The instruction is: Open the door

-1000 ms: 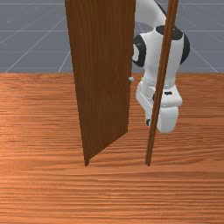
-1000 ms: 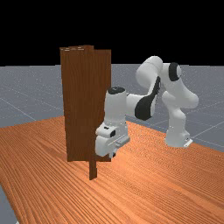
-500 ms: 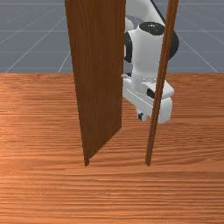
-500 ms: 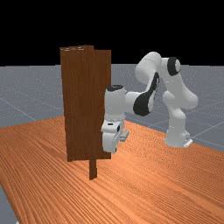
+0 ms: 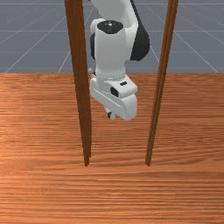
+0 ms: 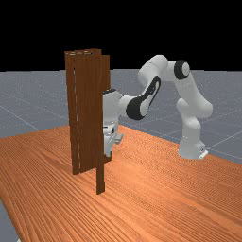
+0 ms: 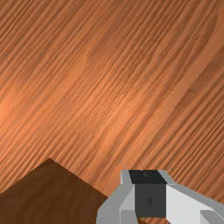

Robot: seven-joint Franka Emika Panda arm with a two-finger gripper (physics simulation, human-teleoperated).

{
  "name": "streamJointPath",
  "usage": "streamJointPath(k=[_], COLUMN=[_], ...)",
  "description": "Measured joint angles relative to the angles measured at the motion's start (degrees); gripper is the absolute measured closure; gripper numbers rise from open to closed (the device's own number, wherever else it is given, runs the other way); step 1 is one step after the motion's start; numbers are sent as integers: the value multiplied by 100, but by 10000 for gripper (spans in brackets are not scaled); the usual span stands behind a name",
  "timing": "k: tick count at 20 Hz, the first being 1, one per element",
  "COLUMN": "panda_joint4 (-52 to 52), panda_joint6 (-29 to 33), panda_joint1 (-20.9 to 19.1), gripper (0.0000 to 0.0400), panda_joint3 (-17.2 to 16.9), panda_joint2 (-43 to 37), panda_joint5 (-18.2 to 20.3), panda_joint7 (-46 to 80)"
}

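Standing open, the tall, dark-brown wooden door (image 5: 85, 109) shows almost edge-on at the front view's left, with a small grey knob (image 5: 90, 70) by its arm-side edge. The white and grey tool (image 5: 110, 115) hangs low over the orange-brown wooden surface (image 5: 118, 188), between the door and the slim brown wooden post (image 5: 159, 83), nearer the door. Whether it is clenched or released, I cannot tell.

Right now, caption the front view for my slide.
Door standing open, nearly edge-on, the pincer seen between it and the slim post.
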Motion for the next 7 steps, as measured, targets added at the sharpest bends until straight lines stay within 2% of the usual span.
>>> streamJointPath(k=[7], panda_joint4=[148], panda_joint6=[-59], panda_joint1=[-467], gripper=[400], panda_joint3=[-57], panda_joint2=[79], panda_joint5=[46], panda_joint7=[-882])
